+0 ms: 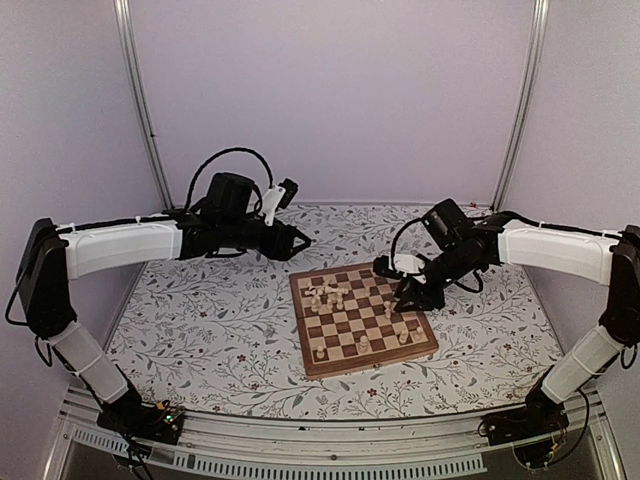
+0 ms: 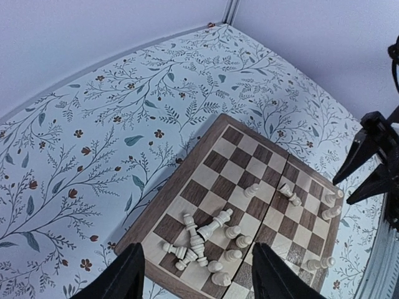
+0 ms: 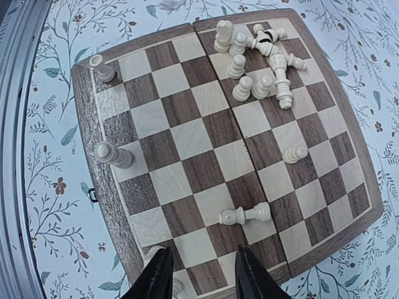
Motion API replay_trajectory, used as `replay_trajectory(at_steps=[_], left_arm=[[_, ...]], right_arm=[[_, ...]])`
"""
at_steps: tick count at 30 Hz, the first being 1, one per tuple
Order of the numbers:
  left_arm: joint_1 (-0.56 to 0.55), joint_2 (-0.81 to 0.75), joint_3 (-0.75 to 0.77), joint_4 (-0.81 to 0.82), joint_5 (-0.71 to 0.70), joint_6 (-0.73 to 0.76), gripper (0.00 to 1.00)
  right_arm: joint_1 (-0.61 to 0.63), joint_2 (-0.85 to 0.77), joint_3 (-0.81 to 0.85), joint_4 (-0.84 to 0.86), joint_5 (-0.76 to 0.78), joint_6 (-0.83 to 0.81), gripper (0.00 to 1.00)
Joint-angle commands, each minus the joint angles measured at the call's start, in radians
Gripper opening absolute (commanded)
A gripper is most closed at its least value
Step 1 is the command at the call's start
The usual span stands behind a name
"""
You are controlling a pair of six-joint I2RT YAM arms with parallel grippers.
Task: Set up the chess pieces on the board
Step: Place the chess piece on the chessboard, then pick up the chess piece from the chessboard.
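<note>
The board point(image 1: 372, 361) lies in the middle of the floral table. A heap of pale chess pieces point(image 2: 201, 240), several of them toppled, sits near its left edge. The same heap point(image 3: 262, 56) shows at the top of the right wrist view. My left gripper point(image 1: 303, 241) hovers open over the table behind the board's left corner, holding nothing. My right gripper point(image 3: 201, 279) is open low over the board's right side. One piece point(image 3: 245, 215) lies flat just ahead of its fingertips. Four pieces point(image 3: 112, 154) stand along the front edge, and one of them is half hidden by the right gripper's finger.
A lone piece point(image 3: 294, 152) stands mid-board, and another toppled piece point(image 2: 288, 193) lies nearby. Floral table cloth point(image 1: 210, 330) surrounds the board. White walls and metal posts point(image 1: 140, 100) close off the back and sides. The right arm's fingers point(image 2: 374, 162) reach into the left wrist view.
</note>
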Motion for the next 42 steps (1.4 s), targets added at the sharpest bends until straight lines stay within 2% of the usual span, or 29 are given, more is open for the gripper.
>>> replay_trajectory(at_steps=[1,15,24,42], left_arm=[[0.006,0.000,0.030,-0.007,0.016,0.004,0.61],[0.006,-0.018,0.033,-0.015,0.026,0.012,0.61],[0.006,-0.017,0.035,-0.017,0.031,0.014,0.61],[0.006,-0.006,0.038,-0.018,0.049,0.012,0.61]], right_arm=[[-0.036,0.067,0.063,0.017,0.029,-0.042,0.36],[-0.056,0.256,0.138,0.098,0.150,-0.151,0.38],[-0.043,0.312,0.175,0.054,0.082,-0.215,0.47],[-0.026,0.415,0.286,-0.144,0.001,-0.306,0.48]])
